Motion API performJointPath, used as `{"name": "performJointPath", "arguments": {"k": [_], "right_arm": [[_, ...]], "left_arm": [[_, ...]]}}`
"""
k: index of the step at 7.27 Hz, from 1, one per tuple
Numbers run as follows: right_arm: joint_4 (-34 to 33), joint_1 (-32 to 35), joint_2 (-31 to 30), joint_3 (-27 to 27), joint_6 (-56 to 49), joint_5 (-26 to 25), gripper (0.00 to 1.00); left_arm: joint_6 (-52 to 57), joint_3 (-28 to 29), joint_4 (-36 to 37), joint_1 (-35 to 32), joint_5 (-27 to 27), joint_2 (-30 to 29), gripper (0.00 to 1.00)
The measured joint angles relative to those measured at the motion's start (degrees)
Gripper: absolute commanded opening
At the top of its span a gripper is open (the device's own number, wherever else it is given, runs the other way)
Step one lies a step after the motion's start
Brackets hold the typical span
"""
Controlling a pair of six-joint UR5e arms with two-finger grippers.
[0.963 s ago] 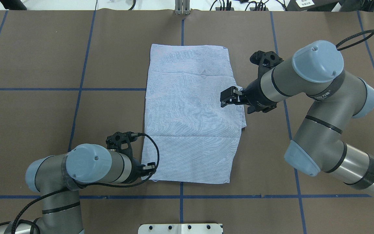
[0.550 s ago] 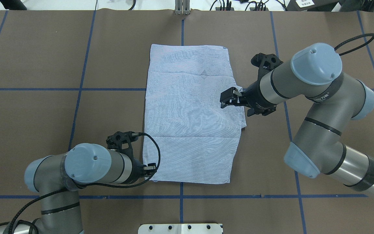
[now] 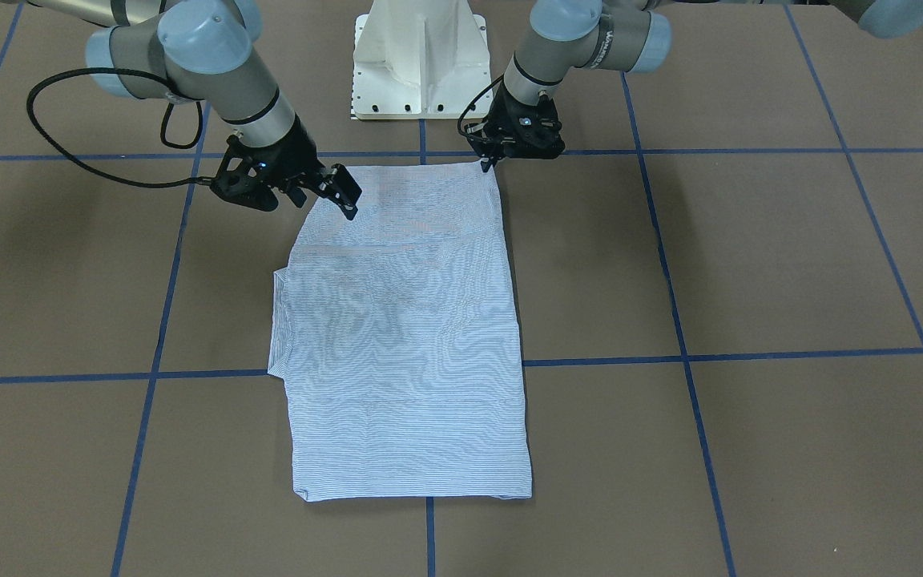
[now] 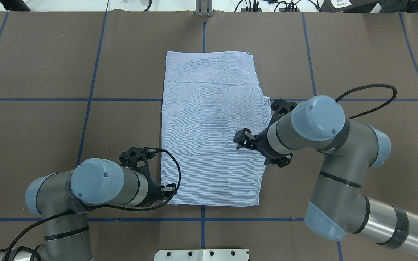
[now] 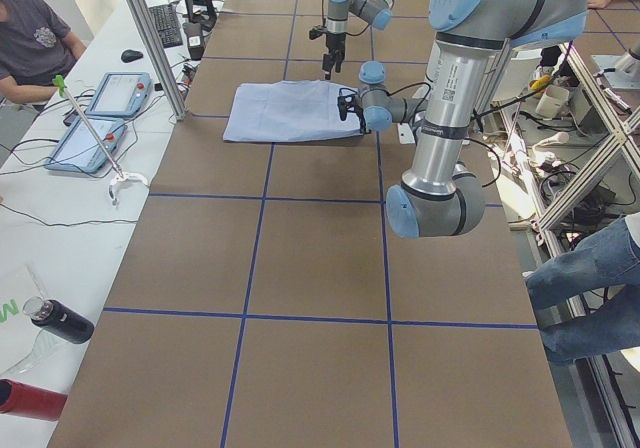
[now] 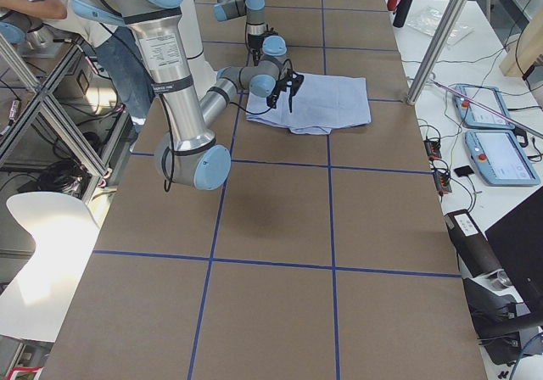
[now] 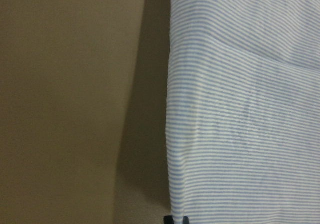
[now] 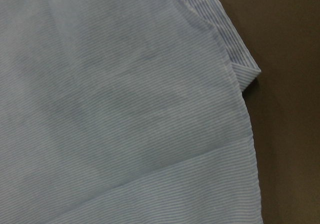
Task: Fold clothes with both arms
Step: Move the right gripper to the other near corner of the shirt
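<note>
Shirt: the striped shirt (image 4: 209,127) lies folded into a flat rectangle at mid-frame on the brown bench (image 4: 42,145).
Left end effector (image 4: 168,189): at the shirt's lower-left corner in the overhead view; its grip cannot be told.
Right end effector (image 4: 238,140): fingers spread and empty, over the cloth's right half.
Risk: pinching only the thin top layer, or lifting the two sides unevenly, could drag the folds askew.

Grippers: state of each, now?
Left gripper: at the shirt corner; cannot tell.
Right gripper: open, holding nothing.
</note>
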Motion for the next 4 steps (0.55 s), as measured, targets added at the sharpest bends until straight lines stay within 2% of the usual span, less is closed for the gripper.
{"name": "performJointPath", "arguments": {"k": [2,4], "right_arm": [[-8.42,-6.02,0.34,3.09,4.00,-3.70,1.00],[-10.80,-11.52,0.41,3.82,8.11,-7.87,1.00]], "left_arm": [[0.00,0.05,0.07,0.00,-0.02,-0.25,0.00],[0.00,0.17,0.08,0.00,-0.02,-0.29,0.00]]}}
